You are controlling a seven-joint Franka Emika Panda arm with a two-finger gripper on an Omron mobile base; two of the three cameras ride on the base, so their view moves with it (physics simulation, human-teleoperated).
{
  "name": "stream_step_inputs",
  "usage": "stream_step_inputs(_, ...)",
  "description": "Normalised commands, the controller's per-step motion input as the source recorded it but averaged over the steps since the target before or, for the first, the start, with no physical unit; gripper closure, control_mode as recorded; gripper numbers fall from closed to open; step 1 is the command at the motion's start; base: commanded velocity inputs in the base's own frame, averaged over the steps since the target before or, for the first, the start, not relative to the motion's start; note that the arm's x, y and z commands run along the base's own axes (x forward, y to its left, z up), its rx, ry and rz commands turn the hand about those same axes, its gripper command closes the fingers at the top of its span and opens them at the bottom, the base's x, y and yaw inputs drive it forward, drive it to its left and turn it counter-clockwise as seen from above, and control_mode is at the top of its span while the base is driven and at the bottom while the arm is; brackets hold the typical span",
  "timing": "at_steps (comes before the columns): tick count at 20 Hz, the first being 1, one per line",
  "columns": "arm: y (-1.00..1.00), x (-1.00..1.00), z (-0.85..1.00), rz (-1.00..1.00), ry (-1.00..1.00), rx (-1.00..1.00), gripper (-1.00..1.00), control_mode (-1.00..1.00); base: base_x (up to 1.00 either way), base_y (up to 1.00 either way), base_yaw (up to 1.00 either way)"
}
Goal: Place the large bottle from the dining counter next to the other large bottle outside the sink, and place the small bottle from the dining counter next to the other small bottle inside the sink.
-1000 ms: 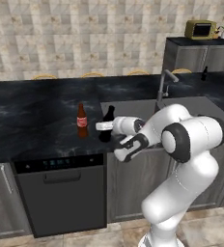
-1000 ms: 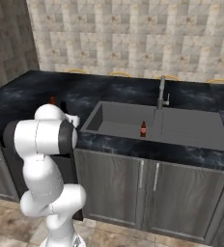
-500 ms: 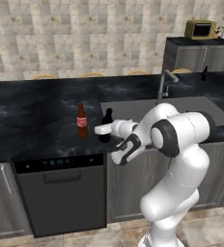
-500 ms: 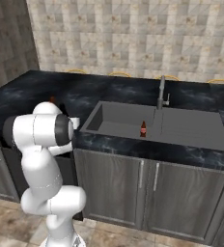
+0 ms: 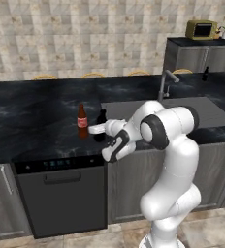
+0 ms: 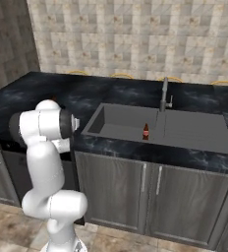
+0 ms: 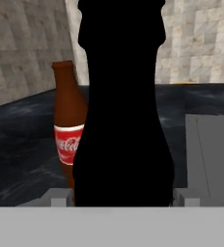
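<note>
Two Tall Bottles Now Side by Side Left of the Sink

Two large bottles stand together on the table: the black bottle (image 5: 101,124) upright just beside the cola bottle (image 5: 82,121), on its sink-ward side. That is the pairing the task asks for, outside the sink (image 5: 182,110), so the first half looks all but finished.

The gripper (image 5: 98,129) reaches in level from the front edge of the counter, at the black bottle's lower body. In the hand view the black bottle (image 7: 122,106) fills the middle, its base sitting between the two fingers (image 7: 58,198), with the cola bottle (image 7: 68,130) behind and to one side. The fingers stand wide around the bottle; whether they press it or have just let go, I cannot tell. A low, level hold suits a tall slim bottle, keeping it upright as it is set down.

Inside the sink (image 6: 194,129) a small red-labelled bottle (image 6: 145,132) stands near the tap (image 6: 164,93), waiting for its partner. A small dark bottle (image 5: 205,73) stands on the far table beyond the sink; it is probably the one to fetch next.
</note>
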Motion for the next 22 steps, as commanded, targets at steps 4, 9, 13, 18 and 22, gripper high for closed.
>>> stream_step_inputs(4,0.16,0.28,-0.37,0.0,0.0,0.0,1.0,-1.0,0.0,0.0,0.0)
stream_step_inputs(9,0.16,0.13,-0.48,0.0,0.0,0.0,1.0,-1.0,0.0,0.0,0.0)
stream_step_inputs(13,0.1,0.16,-0.37,0.0,-0.04,0.0,1.0,-1.0,0.0,0.0,0.0)
stream_step_inputs(18,0.09,0.16,-0.37,0.0,-0.03,0.0,1.0,-1.0,0.0,0.0,0.0)
stream_step_inputs(22,0.16,0.05,-0.41,0.0,-0.02,0.0,-1.0,-1.0,0.0,0.0,0.0)
